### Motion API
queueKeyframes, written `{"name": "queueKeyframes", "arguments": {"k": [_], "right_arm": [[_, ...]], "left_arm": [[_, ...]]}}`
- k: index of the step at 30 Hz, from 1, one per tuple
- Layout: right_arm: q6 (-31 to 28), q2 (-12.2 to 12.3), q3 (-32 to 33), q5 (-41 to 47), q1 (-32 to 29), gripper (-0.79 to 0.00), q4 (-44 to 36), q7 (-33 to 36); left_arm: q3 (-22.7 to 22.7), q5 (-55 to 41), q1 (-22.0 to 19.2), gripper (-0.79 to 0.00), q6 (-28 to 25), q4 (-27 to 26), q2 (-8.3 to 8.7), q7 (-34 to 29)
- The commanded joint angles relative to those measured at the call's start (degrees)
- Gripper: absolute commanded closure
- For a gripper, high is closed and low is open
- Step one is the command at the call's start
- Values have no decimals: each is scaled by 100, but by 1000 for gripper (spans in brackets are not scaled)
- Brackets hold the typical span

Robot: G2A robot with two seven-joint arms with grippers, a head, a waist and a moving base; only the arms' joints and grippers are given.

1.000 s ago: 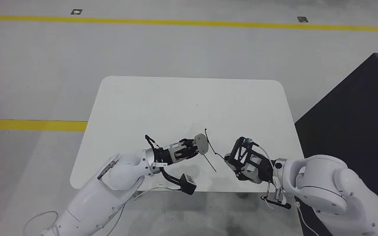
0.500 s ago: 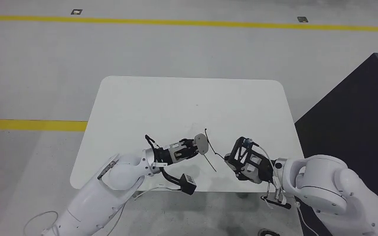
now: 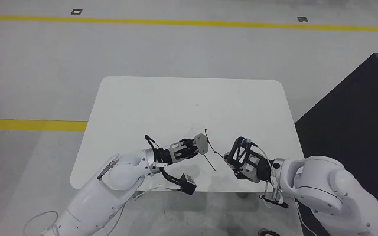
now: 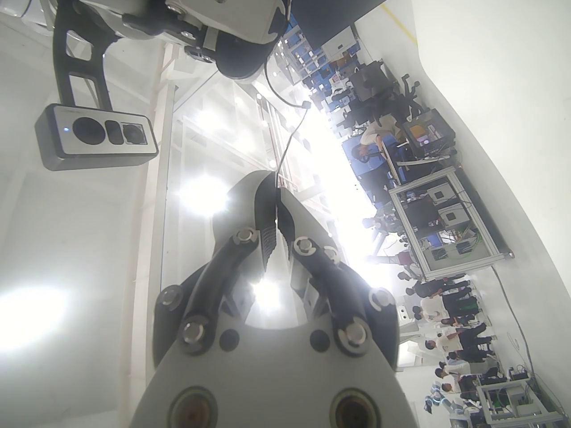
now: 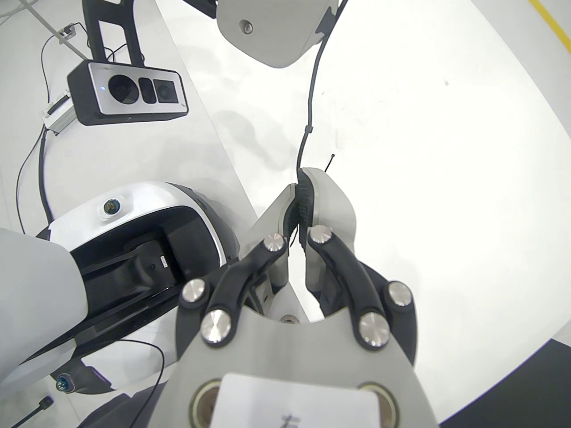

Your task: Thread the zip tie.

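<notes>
Nothing much has moved since a second ago: both arms and the tie sit just where they were. I see the left gripper (image 4: 276, 182) pinched tight on the zip tie (image 5: 311, 91), with no gap between its fingers. The right gripper (image 5: 301, 179) is pinched tight on the same tie too. So the tie is up off the table (image 3: 177, 100), held in the air over the near side, between my two grippers. What matters for my next move is how the strap runs. It comes straight out of the right gripper's tips and goes in a soft bend to the left gripper, which is just ahead and close by. Its long way points from one gripper to the other, across the front of the table. Past the left gripper the strap keeps going and sticks out toward the far side of the table. Part way between the grippers there is a small knob (image 5: 308, 128) on the strap. I think that is the head with the slot, but it is too small for me to be sure. A little black end (image 5: 330, 161) pokes up right beside the right gripper's finger. Neither arm is nearer, since both have hold of the tie. I cannot tell if the tail is through the slot yet, so I guess the right arm has to line its end up with that knob
</notes>
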Motion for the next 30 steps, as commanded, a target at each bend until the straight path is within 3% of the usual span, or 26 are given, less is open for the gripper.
{"name": "queueKeyframes", "arguments": {"k": [1,13,30], "right_arm": [[16,-10,-54,-33,36,0,16,-8],[-11,-64,-303,-404,299,0,35,-78],[-243,-78,-233,-1044,78,0,-171,-474]], "left_arm": [[0,0,0,0,0,0,0,0],[0,0,0,0,0,0,0,0],[-59,-105,87,0,-173,-30,-6,20]]}}
